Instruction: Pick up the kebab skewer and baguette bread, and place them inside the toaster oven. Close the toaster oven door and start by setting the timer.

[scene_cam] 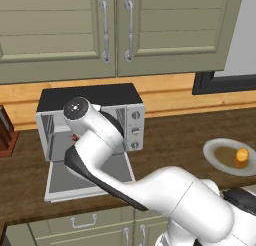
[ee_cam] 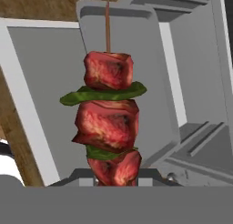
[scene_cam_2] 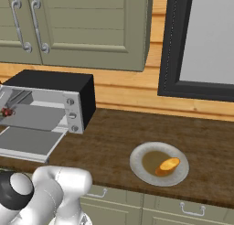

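Note:
My gripper (ee_cam: 117, 175) is shut on the lower end of the kebab skewer (ee_cam: 109, 116), which carries red meat chunks with green slices between them. The skewer's stick points into the toaster oven (ee_cam: 200, 104). From the base, a small red bit of the skewer (scene_cam: 75, 137) (scene_cam_2: 6, 112) shows inside the oven's open mouth. The toaster oven (scene_cam: 90, 95) (scene_cam_2: 50, 80) stands against the back wall, and the toaster oven door (scene_cam: 62, 182) (scene_cam_2: 23, 141) lies folded down flat. The baguette bread (scene_cam: 241, 156) (scene_cam_2: 168, 164) rests on a grey plate (scene_cam: 216, 151) (scene_cam_2: 139, 171) to the right.
Three knobs (scene_cam: 135, 131) (scene_cam_2: 71, 114) sit on the oven's right panel. A dark knife block (scene_cam: 5, 135) stands left of the oven. Wall cabinets (scene_cam: 115, 30) hang above, and a dark window frame (scene_cam_2: 167, 45) is at the right. Bare wooden counter (scene_cam_2: 109, 137) lies between oven and plate.

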You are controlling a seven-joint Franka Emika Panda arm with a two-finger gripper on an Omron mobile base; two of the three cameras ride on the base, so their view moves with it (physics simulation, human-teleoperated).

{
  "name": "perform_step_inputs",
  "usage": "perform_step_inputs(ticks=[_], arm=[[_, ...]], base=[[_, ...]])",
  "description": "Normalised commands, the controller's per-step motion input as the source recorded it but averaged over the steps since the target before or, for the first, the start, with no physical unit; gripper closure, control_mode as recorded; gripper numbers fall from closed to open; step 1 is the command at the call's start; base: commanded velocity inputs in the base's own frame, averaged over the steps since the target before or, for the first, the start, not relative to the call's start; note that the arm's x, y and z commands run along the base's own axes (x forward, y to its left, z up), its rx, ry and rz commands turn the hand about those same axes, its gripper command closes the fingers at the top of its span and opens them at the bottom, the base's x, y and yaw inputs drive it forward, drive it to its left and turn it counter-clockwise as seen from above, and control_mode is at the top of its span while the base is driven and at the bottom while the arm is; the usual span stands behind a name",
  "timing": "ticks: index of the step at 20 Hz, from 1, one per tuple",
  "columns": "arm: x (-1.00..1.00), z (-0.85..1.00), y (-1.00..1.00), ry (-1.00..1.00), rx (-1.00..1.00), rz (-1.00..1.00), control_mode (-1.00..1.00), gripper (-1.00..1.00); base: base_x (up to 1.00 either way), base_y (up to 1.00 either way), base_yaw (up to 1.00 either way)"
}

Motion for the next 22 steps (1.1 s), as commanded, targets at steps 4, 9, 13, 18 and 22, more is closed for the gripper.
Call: perform_step_inputs(ticks=[4, 9, 13, 18, 22], arm=[[0.52, 0.0, 0.46, 0.01, -0.02, 0.0, -1.0, 1.0], [0.44, -0.03, 0.4, 0.03, -0.03, 0.0, -1.0, 1.0], [0.38, -0.1, 0.17, 0.0, 0.0, 0.0, -1.0, 1.0], [0.37, -0.01, 0.22, 0.0, 0.0, 0.0, -1.0, 1.0], [0.21, -0.15, 0.08, 0.01, 0.0, 0.01, -1.0, 1.0]], base=[[0.0, 0.0, 0.0], [0.0, 0.0, 0.0], [0.0, 0.0, 0.0], [0.0, 0.0, 0.0], [0.0, 0.0, 0.0]])
